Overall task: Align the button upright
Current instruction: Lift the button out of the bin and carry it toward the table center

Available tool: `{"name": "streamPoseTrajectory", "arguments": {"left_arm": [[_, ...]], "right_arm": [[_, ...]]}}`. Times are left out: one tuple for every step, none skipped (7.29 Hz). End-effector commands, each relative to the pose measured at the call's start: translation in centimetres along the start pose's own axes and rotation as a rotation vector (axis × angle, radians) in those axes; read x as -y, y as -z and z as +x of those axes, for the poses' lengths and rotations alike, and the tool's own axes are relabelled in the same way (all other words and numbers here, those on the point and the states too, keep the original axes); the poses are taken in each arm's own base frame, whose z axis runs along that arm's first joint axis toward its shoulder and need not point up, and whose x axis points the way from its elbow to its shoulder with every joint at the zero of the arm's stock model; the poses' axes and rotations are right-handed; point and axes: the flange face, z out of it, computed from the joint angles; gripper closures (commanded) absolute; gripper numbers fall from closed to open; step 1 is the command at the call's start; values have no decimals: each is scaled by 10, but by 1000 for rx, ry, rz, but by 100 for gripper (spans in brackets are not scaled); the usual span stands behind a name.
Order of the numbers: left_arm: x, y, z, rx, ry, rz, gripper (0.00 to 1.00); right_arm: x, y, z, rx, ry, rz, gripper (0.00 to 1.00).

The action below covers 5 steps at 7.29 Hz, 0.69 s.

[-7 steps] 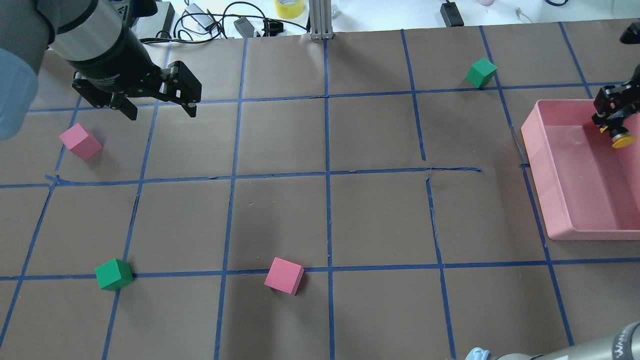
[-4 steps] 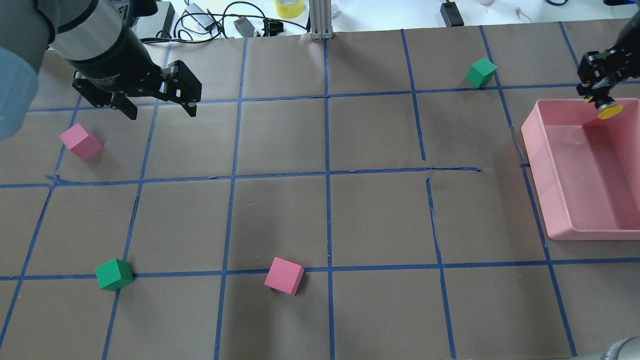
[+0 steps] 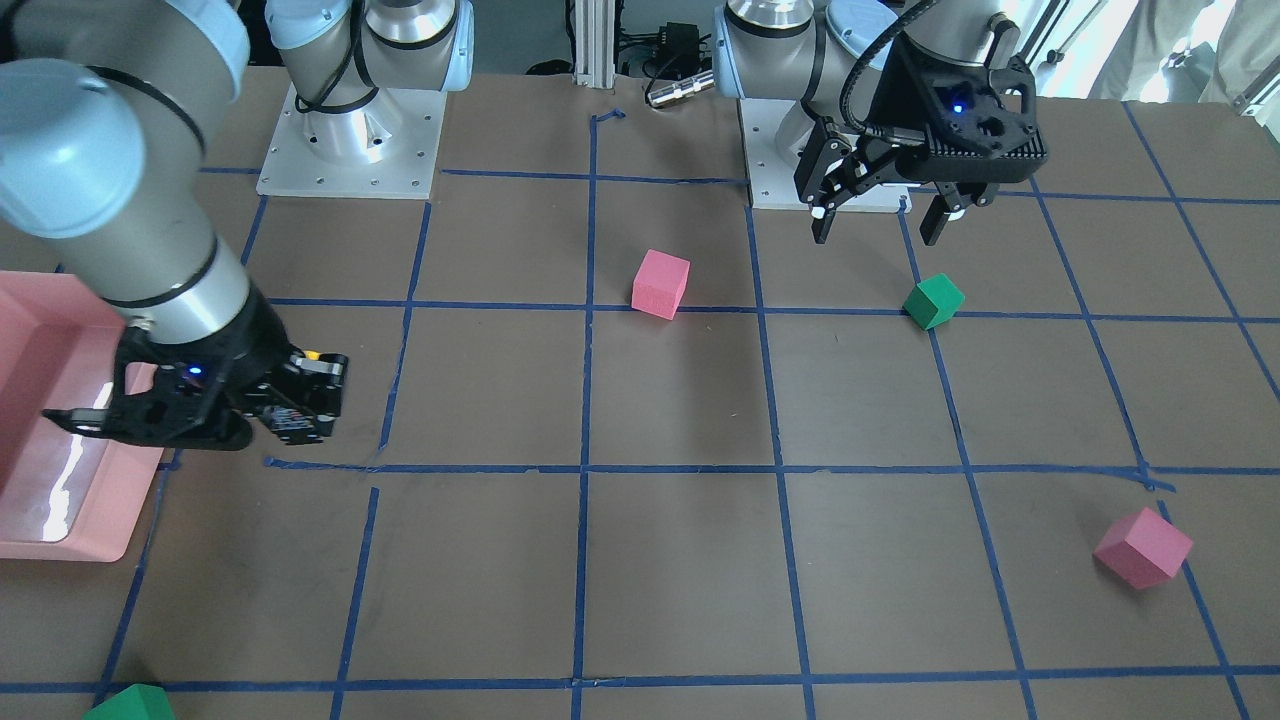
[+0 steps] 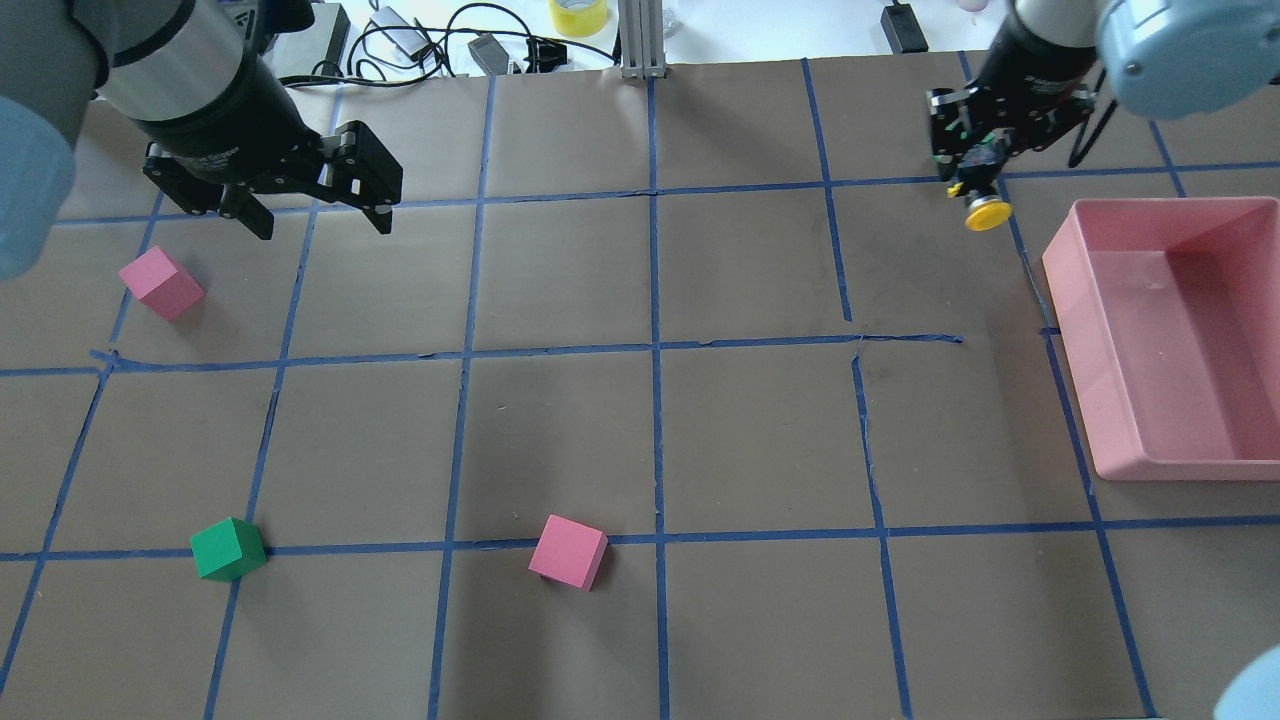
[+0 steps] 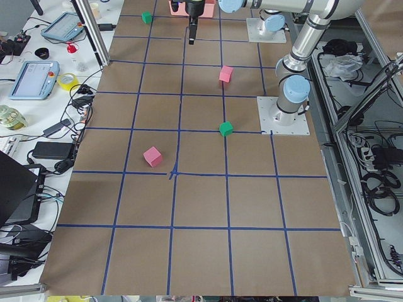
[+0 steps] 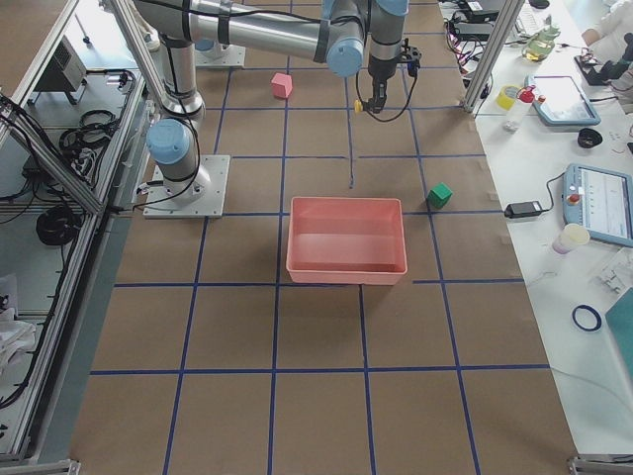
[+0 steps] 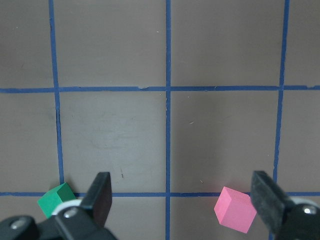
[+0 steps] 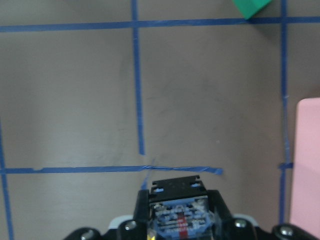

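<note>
Button (image 4: pixel 987 213) held off the table: the right gripper (image 4: pixel 972 178) has its fingers closed on the dark body of the small switch. The round yellow cap juts out past the fingertips rather than pointing straight up. The switch hangs over the brown-papered table (image 4: pixel 560 280), just outside the far corner of the pink tray (image 4: pixel 1078 340), on the side toward the table's middle. Across the table, the left gripper (image 4: pixel 322 225) hovers with its jaws spread wide and nothing between them, above a line of the blue tape grid. A pink cube (image 4: pixel 161 283) lies near it. A green cube (image 4: pixel 228 549) and a second pink cube (image 4: pixel 568 551) sit apart on the robot's side of the table.
</note>
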Motion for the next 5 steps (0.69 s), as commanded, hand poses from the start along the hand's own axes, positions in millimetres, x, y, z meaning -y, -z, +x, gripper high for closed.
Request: {"name": "streamPoseTrajectory", "arguments": {"left_arm": [[0, 0, -1, 0, 2, 1, 0], [0, 0, -1, -1, 2, 1, 0], [0, 0, -1, -1, 2, 1, 0], [0, 0, -1, -1, 2, 1, 0], [1, 0, -1, -1, 2, -1, 0]], "right_arm": [[-21, -72, -106, 48, -85, 6, 100], [-29, -93, -118, 55, -101, 11, 100], [-38, -103, -131, 56, -128, 0, 100], [-55, -123, -160, 50, -80, -10, 100], [-58, -147, -179, 58, -42, 8, 100]]}}
